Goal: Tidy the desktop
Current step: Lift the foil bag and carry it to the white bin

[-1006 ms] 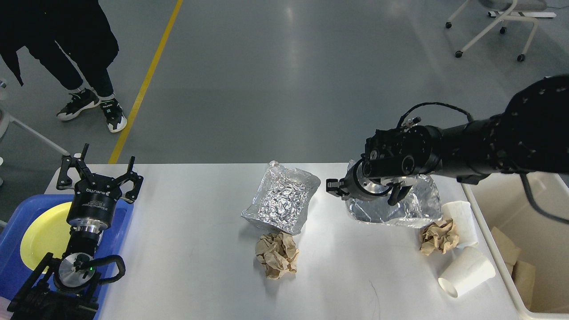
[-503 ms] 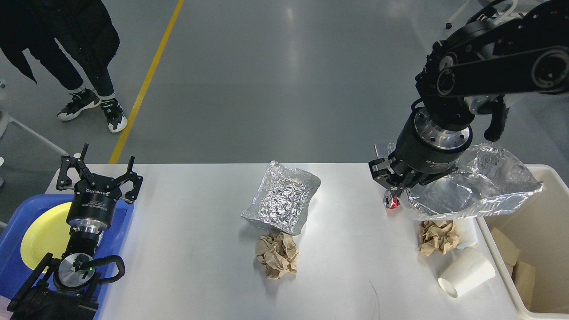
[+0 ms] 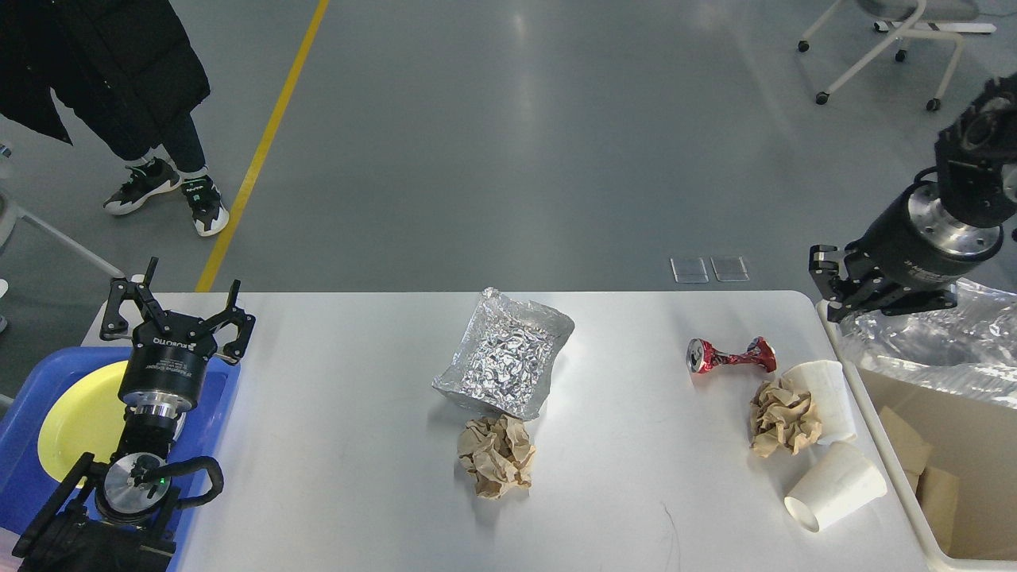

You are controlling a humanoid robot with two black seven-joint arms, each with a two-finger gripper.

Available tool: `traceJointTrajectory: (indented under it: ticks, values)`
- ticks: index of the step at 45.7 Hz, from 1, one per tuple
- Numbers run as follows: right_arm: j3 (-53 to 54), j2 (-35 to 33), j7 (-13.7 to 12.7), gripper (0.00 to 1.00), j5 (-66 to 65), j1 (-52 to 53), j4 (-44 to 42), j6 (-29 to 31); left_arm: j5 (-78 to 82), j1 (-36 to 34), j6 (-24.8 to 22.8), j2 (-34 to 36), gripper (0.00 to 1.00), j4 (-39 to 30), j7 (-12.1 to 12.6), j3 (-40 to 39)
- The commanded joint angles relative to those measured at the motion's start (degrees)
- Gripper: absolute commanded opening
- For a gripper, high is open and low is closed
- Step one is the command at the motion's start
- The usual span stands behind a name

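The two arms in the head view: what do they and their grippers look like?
Both arms are black with silver metal wrist rings. The left gripper has black linkage fingers and white lettering on its round black body, with a black cable loop and a small green light lower down. The right gripper also has a black body with white lettering.

The desktop (image 3: 334, 445) stretches wide and flat across the lower part of the view, a smooth white rectangle with rounded corners at its far edge. It sits level, its far edge running straight against the grey floor. The surface is glossy, catching soft reflections near the middle. A thin dark scratch or hair shows near its front edge, toward the right.
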Motion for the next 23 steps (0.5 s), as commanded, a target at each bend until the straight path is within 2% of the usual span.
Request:
traceJointTrajectory:
  ticks: [1,11,17,23]
  values:
    - [-0.2,-5.1,0.0,0.00,-1.4,-7.3,-8.2,0.3,0.0,0.1,0.0,0.0,0.96,0.0,0.0,0.0]
    - [2.9,-9.8,0.2,0.00,-2.4,-20.7,-23.3,0.1,0.0,0.0,0.0,0.0,0.96,0.0,0.0,0.0]
    - [7.3,-10.2,0.2,0.00,-2.5,-30.4,-32.3,-0.3,0.0,0.0,0.0,0.0,0.96,0.0,0.0,0.0]
    - [11.8,-10.2,0.3,0.00,-2.5,-40.2,-40.6,-3.5,0.0,0.0,0.0,0.0,0.96,0.0,0.0,0.0]
